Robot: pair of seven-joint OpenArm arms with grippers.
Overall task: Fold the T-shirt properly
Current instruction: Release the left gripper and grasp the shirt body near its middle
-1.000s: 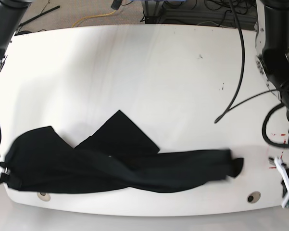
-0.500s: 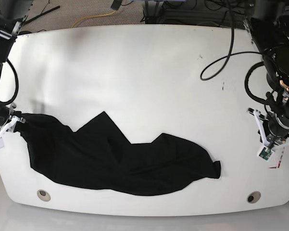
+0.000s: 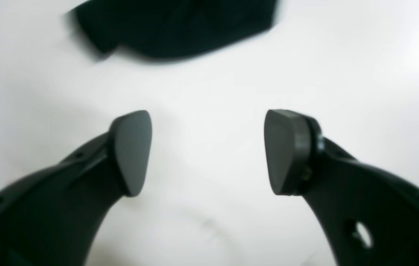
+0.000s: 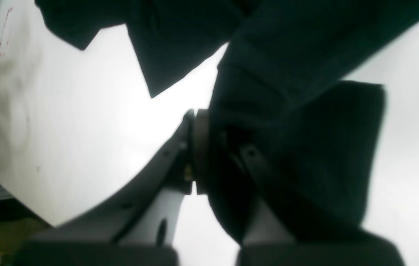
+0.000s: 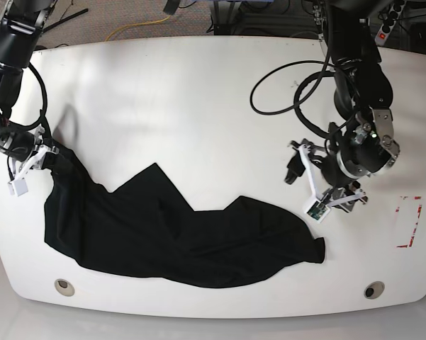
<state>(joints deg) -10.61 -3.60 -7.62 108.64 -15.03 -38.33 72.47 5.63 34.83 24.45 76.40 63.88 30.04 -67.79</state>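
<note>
Shirt (image 5: 177,237): a crumpled black heap is spread along the near half of the table (image 5: 198,99), one end lifted at the base view's left; no fold is made yet, and no print can be seen.
Right gripper (image 4: 203,147): the jaws are clamped shut on a bunched edge of the shirt, which is draped over one finger in the wrist view. The edge is judged to be held up so that the cloth can be drawn out flat.
Left gripper (image 3: 207,151): the jaws are spread wide and nothing is held; bare table is seen between the pads (image 3: 131,151), with the shirt's other end lying well ahead.
Left arm's place: the gripper is hung above bare table, just beyond the shirt's end at the base view's right, judged free for a fresh grasp.
Change, shirt: a second earlier it was stretched into a long band near the front edge; now it is slack and lies farther in.
Change, left gripper: it was then at the table's front corner with jaws shut; it has since been opened and moved inward.
Change, right gripper: it has been lowered and carried away from the front edge.
</note>
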